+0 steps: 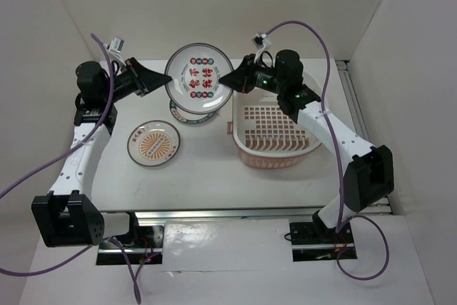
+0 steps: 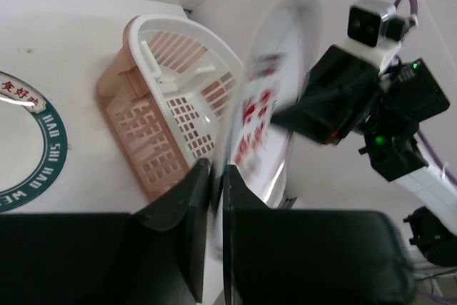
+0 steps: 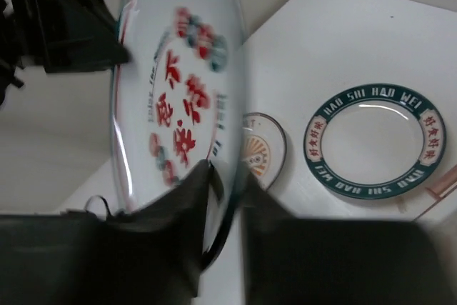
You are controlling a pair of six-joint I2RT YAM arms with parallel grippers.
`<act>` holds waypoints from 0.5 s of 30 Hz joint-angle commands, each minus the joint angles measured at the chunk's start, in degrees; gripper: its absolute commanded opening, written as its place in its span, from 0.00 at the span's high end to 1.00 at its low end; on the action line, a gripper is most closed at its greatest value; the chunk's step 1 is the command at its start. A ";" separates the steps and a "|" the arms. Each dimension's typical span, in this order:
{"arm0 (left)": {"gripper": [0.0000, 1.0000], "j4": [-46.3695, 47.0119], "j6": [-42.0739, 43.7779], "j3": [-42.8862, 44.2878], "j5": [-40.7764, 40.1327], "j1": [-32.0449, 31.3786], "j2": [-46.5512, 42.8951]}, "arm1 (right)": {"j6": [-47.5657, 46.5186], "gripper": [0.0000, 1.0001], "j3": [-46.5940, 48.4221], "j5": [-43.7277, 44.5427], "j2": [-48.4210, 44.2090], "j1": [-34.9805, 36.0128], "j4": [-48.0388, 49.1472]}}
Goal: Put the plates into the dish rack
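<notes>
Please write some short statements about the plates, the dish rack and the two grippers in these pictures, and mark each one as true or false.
1. The red-marked plate is held above the table between the left gripper and the right gripper. True.
2. The orange sunburst plate lies inside the dish rack. False: it lies flat on the table, left of the rack.
3. The dish rack has no plate in it. True.
4. The left gripper grips the blue-green rimmed plate. False: that plate lies on the table, and the left gripper is closed on the red-marked plate's rim.
</notes>
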 commanded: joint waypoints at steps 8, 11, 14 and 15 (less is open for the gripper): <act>0.00 -6.80 4.87 3.80 -3.59 -0.36 -1.93 | -3.91 1.00 5.77 18.20 -8.03 -0.47 -14.26; 0.00 -15.42 10.04 8.70 -10.79 -1.67 -2.46 | -7.70 1.00 7.27 36.43 -14.09 0.32 -25.41; 0.00 -21.59 12.43 10.49 -15.88 -2.21 -3.07 | -8.23 1.00 9.20 50.69 -18.66 0.94 -34.29; 0.00 -21.60 12.44 11.10 -16.60 -2.21 -3.69 | -8.23 1.00 10.60 54.24 -19.46 0.94 -36.51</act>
